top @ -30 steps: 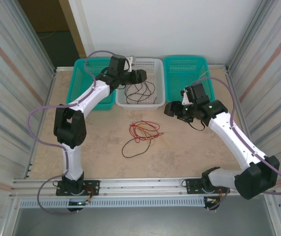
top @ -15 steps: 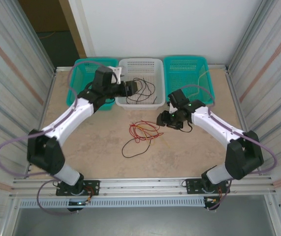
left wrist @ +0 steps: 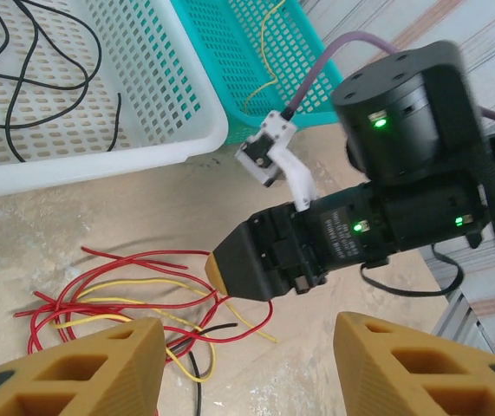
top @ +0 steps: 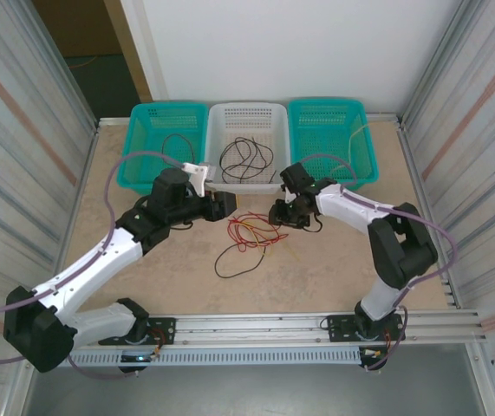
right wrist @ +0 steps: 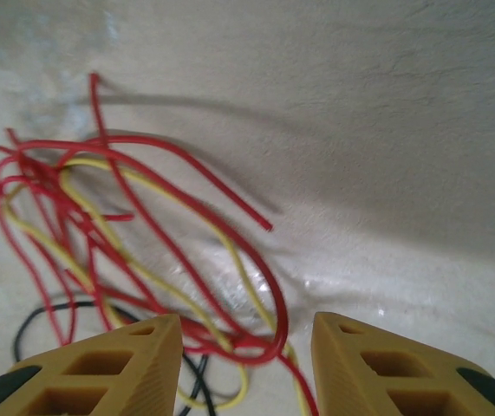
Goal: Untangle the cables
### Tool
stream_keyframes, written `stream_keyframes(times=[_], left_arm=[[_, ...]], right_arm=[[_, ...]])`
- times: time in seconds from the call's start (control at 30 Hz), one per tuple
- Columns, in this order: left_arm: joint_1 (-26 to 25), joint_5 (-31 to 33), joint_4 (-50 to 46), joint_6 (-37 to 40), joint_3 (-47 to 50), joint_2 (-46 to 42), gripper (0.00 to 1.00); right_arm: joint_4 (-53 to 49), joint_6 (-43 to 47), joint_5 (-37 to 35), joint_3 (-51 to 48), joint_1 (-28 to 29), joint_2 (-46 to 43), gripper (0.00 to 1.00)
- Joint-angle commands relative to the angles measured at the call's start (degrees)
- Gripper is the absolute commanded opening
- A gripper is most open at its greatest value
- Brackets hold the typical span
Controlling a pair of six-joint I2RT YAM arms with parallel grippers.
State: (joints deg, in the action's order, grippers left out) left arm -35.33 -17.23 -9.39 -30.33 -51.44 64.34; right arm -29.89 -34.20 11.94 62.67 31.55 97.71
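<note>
pale stone-look bench (top: 334, 269), baskets along its far edge. sorting looks partly done: a black cable (top: 176, 147) in the left teal basket (top: 147, 130), more in the white basket (top: 269, 113), a yellow cable (top: 357, 139) in the right teal basket (top: 316, 108). left hand (top: 221, 206), fingers apart and empty, faces the red, yellow and black tangle (top: 251, 232) left mid-bench, long axis near-left to far-right. right hand (right wrist: 247, 347), fingers apart, straddles its red loops.
</note>
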Motion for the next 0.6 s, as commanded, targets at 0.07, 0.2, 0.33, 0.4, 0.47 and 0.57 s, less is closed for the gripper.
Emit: stream_keyframes(times=[0.07, 0.2, 0.33, 0.4, 0.47, 0.57], left_arm=[[0.0, 1.0, 0.9, -0.8, -0.4, -1.5, 0.54], [0.0, 1.6, 0.5, -0.1, -1.1, -1.4, 0.54], [0.0, 2.0, 0.6, 0.9, -1.8, -0.8, 0.55], [0.0, 2.1, 0.6, 1.4, -2.4, -0.2, 0.55], [0.1, 2.1, 0.7, 1.9, -2.9, 0.2, 0.56], [0.0, 2.1, 0.9, 2.5, -3.5, 0.8, 0.57]], right_arm=[[1.7, 0.5, -3.7, 1.6, 1.0, 2.1, 0.31], [0.6, 1.4, -5.9, 1.4, 1.9, 0.0, 0.11], [-2.1, 3.4, -10.0, 1.6, 4.4, -5.0, 0.06], [-3.9, 4.7, -12.0, 2.2, 5.8, -8.2, 0.05], [-5.1, 6.0, -13.1, 2.6, 7.3, -11.5, 0.03], [-6.2, 7.8, -14.0, 3.5, 9.5, -16.9, 0.00]])
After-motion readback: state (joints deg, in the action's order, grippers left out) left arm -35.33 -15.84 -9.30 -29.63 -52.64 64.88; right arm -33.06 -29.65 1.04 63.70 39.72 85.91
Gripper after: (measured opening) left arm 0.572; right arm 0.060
